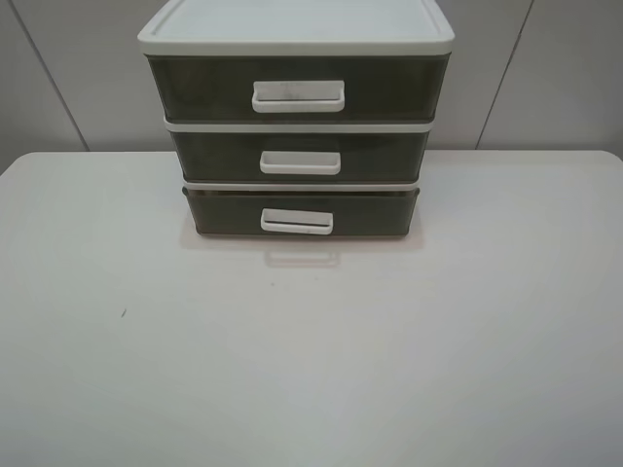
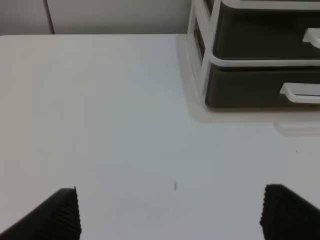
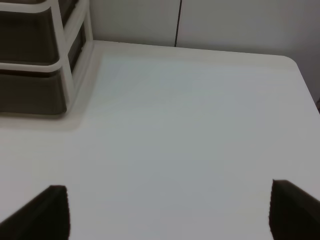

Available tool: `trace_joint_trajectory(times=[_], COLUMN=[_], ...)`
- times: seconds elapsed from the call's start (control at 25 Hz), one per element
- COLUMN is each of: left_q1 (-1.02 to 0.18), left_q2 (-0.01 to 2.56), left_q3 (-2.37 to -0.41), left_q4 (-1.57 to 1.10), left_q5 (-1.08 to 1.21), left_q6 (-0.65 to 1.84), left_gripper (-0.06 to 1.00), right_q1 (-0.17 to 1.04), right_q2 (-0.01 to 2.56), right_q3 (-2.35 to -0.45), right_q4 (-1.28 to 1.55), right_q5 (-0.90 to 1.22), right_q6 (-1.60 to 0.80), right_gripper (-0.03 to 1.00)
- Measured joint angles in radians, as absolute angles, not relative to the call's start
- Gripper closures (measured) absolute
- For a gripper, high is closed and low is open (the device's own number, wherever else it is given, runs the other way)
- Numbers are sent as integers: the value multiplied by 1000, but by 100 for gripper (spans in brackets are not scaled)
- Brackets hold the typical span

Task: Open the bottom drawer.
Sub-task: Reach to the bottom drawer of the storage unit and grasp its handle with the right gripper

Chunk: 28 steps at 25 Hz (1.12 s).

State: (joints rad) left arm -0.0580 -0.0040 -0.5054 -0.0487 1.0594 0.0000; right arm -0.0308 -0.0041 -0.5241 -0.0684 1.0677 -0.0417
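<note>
A three-drawer unit (image 1: 297,117) with white frame and smoky brown drawers stands at the back middle of the white table (image 1: 311,360). The bottom drawer (image 1: 224,212) is shut, with a white loop handle (image 1: 297,222). It also shows in the left wrist view (image 2: 245,89) and in the right wrist view (image 3: 30,92). Neither arm shows in the exterior high view. My left gripper (image 2: 170,215) is open and empty, well short of the unit. My right gripper (image 3: 167,215) is open and empty, off to the unit's right side.
The middle drawer (image 1: 219,156) and the taller top drawer (image 1: 204,88) are shut above the bottom one. A pale panelled wall (image 1: 545,78) stands behind the table. A tiny dark speck (image 1: 124,313) lies on the tabletop.
</note>
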Motion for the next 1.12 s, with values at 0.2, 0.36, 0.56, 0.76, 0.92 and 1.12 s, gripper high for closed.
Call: trace_joint_trajectory(times=[0.2, 0.36, 0.56, 0.76, 0.92, 1.12], left_q1=[-58, -58, -58, -58, -58, -58], left_q2=[-4, -4, -4, -4, -4, -4], left_q3=[-505, -505, -505, -505, -505, -505], left_q4=[-49, -49, -49, -49, -49, -49], left_q5=[1059, 1059, 1059, 1059, 1059, 1059], left_q6=[0, 0, 0, 0, 0, 0], left_gripper=[20, 20, 20, 20, 20, 20], right_q1=[-31, -31, -31, -31, -31, -1], right_q2=[-4, -4, -4, -4, -4, 56], right_q3=[-524, -524, -524, -524, -524, -535], right_q4=[-67, -67, -67, -67, -68, -68], right_q5=[1068, 1068, 1067, 1067, 1067, 1068], right_q6=[-42, -42, -42, -42, -42, -42], right_gripper=[18, 18, 18, 18, 18, 18])
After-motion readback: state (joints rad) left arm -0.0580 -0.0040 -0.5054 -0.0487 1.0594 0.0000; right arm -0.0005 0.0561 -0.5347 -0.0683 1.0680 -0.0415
